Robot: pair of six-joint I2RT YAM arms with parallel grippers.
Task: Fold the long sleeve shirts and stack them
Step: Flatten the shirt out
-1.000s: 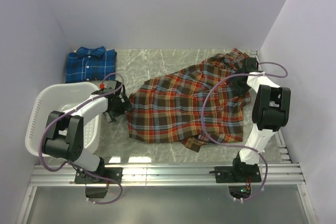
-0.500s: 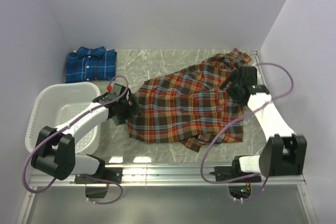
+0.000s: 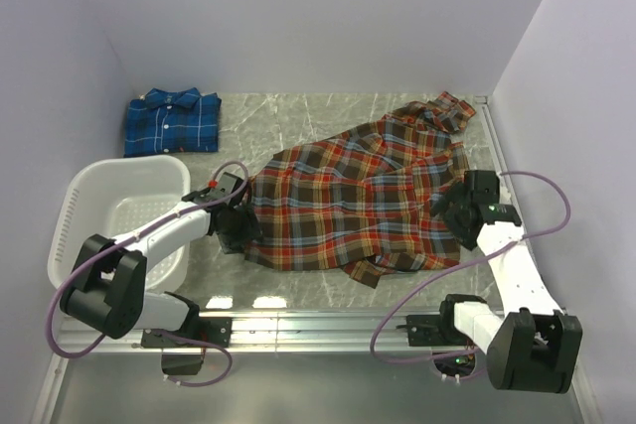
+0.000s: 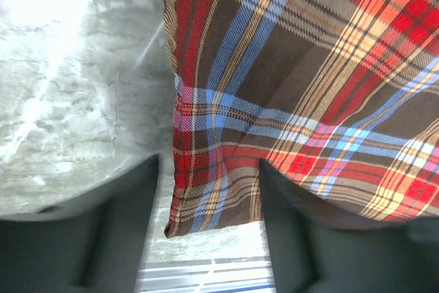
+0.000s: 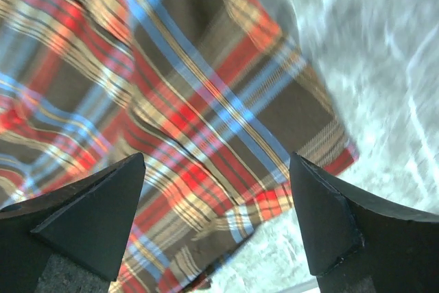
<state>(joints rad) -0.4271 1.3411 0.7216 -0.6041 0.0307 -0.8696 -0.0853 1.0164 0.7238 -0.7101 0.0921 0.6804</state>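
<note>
**Over the shirt's edges: both grippers open**

Between the fingers of the left gripper (image 4: 209, 238), which are spread wide and clamp nothing, lies a hem corner of the red-orange plaid cloth shirt with brown and blue checks (image 3: 348, 196). The right gripper (image 5: 216, 228) has its jaws even wider and empty above another corner. This shirt lies spread at the centre of the grey marbled table (image 3: 298, 111), with the left gripper at its 8 o'clock edge and the right gripper at 4 o'clock. A blue plaid cloth shirt with white lines (image 3: 171, 123) lies folded at the table's 10 o'clock. A white slotted plastic basket (image 3: 75, 211) sits at 8 o'clock.
</note>
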